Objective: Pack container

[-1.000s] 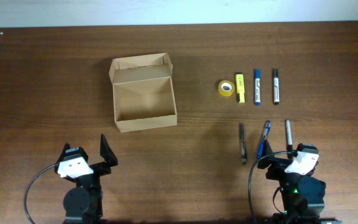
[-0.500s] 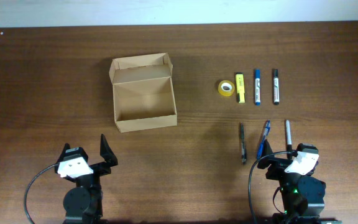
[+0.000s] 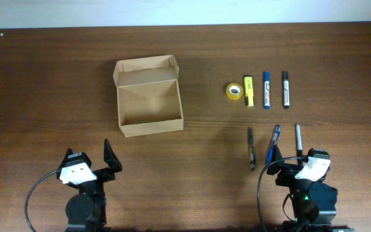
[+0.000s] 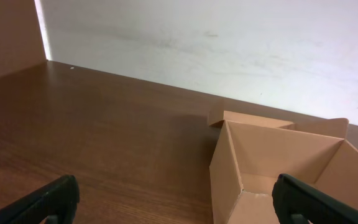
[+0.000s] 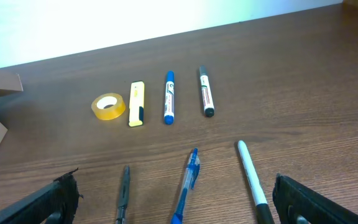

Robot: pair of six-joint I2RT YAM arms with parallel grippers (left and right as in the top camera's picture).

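Note:
The tan cardboard container (image 3: 149, 96) stands open on the table left of centre, lid flap folded back; it also shows in the left wrist view (image 4: 278, 168). To its right lie a yellow tape roll (image 3: 234, 91), a yellow highlighter (image 3: 249, 91), a blue marker (image 3: 266, 89) and a black marker (image 3: 286, 89). Nearer me lie a dark pen (image 3: 251, 147), a blue pen (image 3: 273, 143) and a white pen (image 3: 297, 140). My left gripper (image 3: 108, 164) is open and empty, in front of the box. My right gripper (image 3: 287, 162) is open and empty, just in front of the pens.
The right wrist view shows the tape roll (image 5: 108, 106), highlighter (image 5: 137, 103), blue marker (image 5: 168, 97), black marker (image 5: 206, 91) and the three pens (image 5: 188, 183). A white wall (image 4: 229, 43) runs behind the table's far edge.

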